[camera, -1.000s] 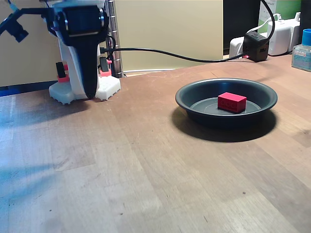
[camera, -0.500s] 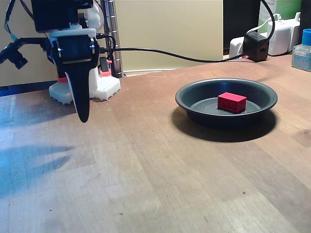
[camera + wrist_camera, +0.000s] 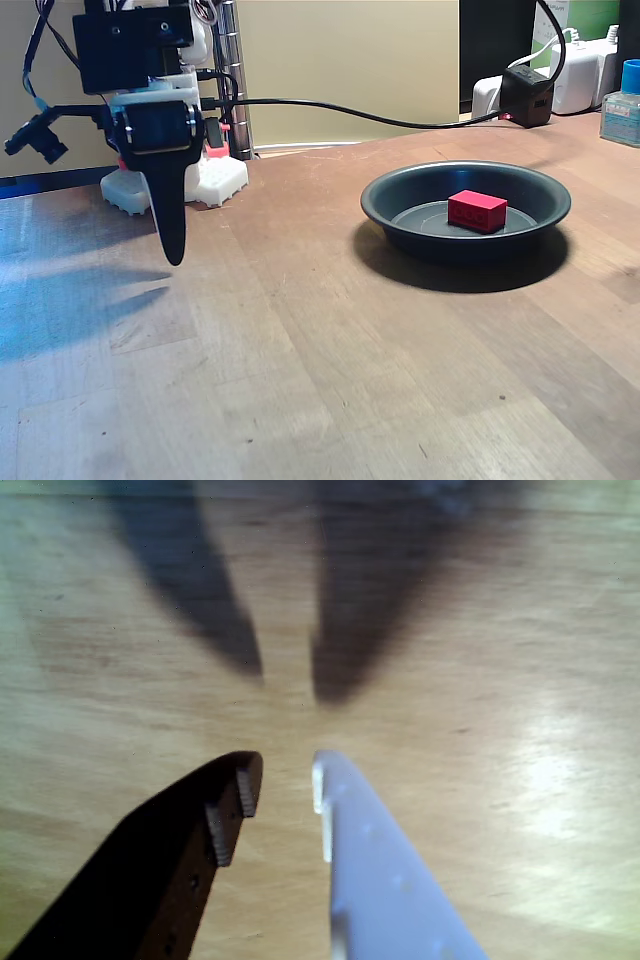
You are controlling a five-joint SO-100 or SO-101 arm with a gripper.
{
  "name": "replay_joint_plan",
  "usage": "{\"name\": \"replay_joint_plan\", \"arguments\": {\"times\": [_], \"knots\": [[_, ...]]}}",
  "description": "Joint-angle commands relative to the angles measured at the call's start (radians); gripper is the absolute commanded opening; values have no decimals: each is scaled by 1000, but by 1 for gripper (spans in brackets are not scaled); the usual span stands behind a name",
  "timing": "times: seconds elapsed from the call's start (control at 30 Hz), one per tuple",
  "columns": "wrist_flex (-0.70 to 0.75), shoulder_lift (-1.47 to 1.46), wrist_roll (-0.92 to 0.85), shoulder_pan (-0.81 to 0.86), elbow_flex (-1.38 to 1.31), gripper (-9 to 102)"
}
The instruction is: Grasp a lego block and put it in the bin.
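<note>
At left in the fixed view, the gripper (image 3: 174, 255) is hung tip-down above the table (image 3: 320, 380); a narrow gap is seen between black and white fingers in the wrist view (image 3: 283, 780), nothing held. The lego block (image 3: 477, 210) is seated inside the bin (image 3: 465, 207), well apart at right.

Bare table (image 3: 330, 380) around claw (image 3: 174, 255), bin (image 3: 466, 207) well right
</note>
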Motion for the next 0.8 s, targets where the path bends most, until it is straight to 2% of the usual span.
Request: {"name": "replay_joint_plan", "arguments": {"times": [0.0,0.6,0.77], "knots": [[-8,57,6,6,34,0],[-9,302,8,17,258,0],[-57,348,6,-3,308,0]]}}
